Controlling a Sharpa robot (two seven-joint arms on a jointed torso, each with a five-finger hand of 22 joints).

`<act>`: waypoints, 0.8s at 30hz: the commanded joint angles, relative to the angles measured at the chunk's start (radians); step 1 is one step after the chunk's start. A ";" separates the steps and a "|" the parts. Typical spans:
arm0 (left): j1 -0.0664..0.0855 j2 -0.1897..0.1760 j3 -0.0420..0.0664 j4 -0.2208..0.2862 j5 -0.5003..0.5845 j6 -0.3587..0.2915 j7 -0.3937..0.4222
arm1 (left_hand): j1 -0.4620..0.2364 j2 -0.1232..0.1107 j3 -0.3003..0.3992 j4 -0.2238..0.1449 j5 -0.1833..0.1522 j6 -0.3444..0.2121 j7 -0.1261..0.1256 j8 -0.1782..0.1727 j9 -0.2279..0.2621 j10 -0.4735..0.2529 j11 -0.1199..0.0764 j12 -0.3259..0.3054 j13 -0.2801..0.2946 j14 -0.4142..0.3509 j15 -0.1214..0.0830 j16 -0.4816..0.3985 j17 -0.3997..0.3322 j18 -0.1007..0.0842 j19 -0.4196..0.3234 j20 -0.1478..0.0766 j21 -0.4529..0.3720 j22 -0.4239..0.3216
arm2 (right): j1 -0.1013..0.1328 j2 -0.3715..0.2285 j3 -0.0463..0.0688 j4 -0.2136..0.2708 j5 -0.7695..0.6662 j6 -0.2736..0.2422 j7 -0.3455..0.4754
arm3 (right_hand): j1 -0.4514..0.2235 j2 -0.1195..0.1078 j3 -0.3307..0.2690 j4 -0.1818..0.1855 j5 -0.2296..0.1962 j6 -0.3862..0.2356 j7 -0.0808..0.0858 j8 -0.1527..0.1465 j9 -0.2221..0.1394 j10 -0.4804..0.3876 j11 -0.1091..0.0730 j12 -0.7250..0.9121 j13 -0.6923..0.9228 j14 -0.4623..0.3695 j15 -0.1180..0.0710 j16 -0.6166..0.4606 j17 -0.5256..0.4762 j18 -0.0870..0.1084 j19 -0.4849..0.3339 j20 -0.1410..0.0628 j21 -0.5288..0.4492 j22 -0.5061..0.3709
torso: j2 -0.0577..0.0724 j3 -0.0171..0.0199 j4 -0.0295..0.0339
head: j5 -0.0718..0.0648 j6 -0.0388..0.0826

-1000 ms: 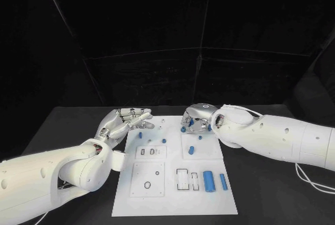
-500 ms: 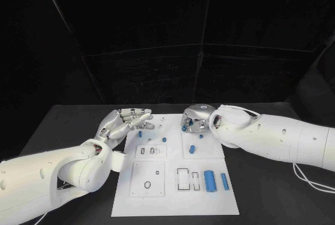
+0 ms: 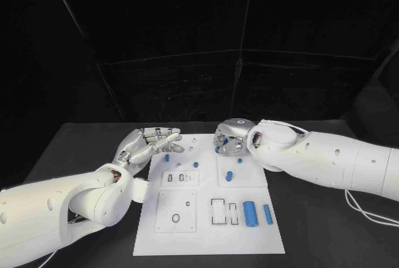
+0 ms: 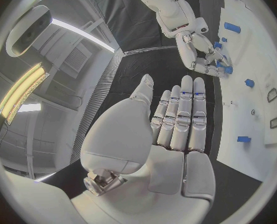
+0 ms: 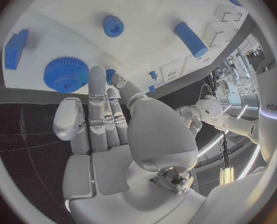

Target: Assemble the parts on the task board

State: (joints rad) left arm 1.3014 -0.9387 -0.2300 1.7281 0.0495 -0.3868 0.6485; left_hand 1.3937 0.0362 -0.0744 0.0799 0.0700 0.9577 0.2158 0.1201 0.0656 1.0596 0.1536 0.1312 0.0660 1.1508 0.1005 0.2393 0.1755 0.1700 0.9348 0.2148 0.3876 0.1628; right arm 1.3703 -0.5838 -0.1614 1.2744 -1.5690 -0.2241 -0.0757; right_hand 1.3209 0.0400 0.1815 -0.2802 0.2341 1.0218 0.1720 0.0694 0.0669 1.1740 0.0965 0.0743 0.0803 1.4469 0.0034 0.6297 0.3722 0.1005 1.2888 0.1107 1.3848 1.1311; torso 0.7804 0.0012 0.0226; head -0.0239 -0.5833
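Fingers of the right hand are curled, nothing grasped, a gear just beyond them; the left hand is likewise released beside the board.

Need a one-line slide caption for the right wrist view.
Mostly closed right hand at a blue toothed gear on the white task board.
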 commanded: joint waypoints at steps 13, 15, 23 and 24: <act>0.002 -0.001 0.001 -0.002 -0.008 0.016 -0.003 | 0.007 0.005 -0.001 -0.011 -0.005 0.003 0.005 -0.008 -0.001 -0.004 0.008 -0.009 -0.002 0.008 0.003 -0.009 0.002 0.013 0.011 -0.001 0.005 -0.001 | 0.002 0.009 0.005 -0.004 -0.008 0.030 -0.010 | -0.038 -0.017 0.017 0.008 -0.012 -0.008 -0.001 -0.006 -0.001 0.006 -0.001 0.003 0.001 -0.007 0.001 0.009 0.002 -0.014 0.008 0.003 0.011 0.011 | 0.000 -0.0003 0.0010 | 0.004 -0.003; 0.002 -0.001 0.001 -0.002 -0.008 0.016 -0.004 | 0.007 0.005 -0.001 -0.011 -0.005 0.003 0.005 -0.008 -0.001 -0.004 0.008 -0.009 -0.002 0.008 0.003 -0.009 0.002 0.013 0.011 -0.001 0.005 -0.001 | 0.002 0.010 0.005 -0.005 -0.008 0.039 -0.014 | -0.039 -0.018 0.018 0.008 -0.013 -0.009 -0.001 -0.006 -0.001 0.006 -0.001 0.003 0.001 -0.007 0.001 0.009 0.002 -0.014 0.008 0.003 0.011 0.012 | 0.001 -0.0002 0.0016 | 0.004 -0.004; 0.003 -0.001 0.001 -0.002 -0.008 0.017 -0.005 | 0.008 0.006 -0.001 -0.012 -0.005 0.003 0.005 -0.009 -0.001 -0.004 0.008 -0.010 -0.002 0.008 0.003 -0.010 0.003 0.013 0.012 -0.001 0.005 -0.001 | 0.002 0.015 0.005 -0.010 -0.016 0.078 -0.029 | -0.045 -0.020 0.024 0.012 -0.016 -0.006 -0.002 -0.004 0.000 0.002 -0.001 0.001 0.001 -0.007 0.001 0.011 0.003 -0.014 0.007 0.003 0.013 0.014 | 0.001 -0.0001 0.0009 | 0.004 -0.008; 0.003 -0.001 0.001 -0.002 -0.008 0.017 -0.005 | 0.008 0.006 -0.001 -0.012 -0.005 0.003 0.005 -0.009 -0.001 -0.004 0.008 -0.010 -0.002 0.008 0.003 -0.010 0.003 0.013 0.012 -0.001 0.005 -0.001 | 0.002 0.016 0.005 -0.010 -0.017 0.080 -0.030 | -0.045 -0.020 0.024 0.012 -0.016 -0.006 -0.002 -0.004 0.000 0.002 -0.001 0.001 0.001 -0.007 0.001 0.011 0.003 -0.014 0.007 0.003 0.013 0.014 | 0.001 -0.0001 0.0009 | 0.004 -0.008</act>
State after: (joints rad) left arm 1.3022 -0.9396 -0.2300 1.7251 0.0485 -0.3839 0.6418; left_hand 1.3937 0.0361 -0.0742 0.0743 0.0699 0.9577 0.2158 0.1160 0.0658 1.0558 0.1573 0.1268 0.0654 1.1545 0.1041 0.2346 0.1777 0.1699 0.9380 0.2116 0.3875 0.1628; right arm 1.3703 -0.5694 -0.1576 1.2642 -1.5752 -0.1768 -0.0942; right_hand 1.2855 0.0199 0.2011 -0.2673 0.2230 1.0188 0.1691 0.0694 0.0670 1.1775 0.0929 0.0741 0.0801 1.4470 0.0034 0.6369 0.3732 0.1006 1.2922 0.1142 1.3941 1.1442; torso 0.7810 0.0011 0.0241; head -0.0198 -0.5906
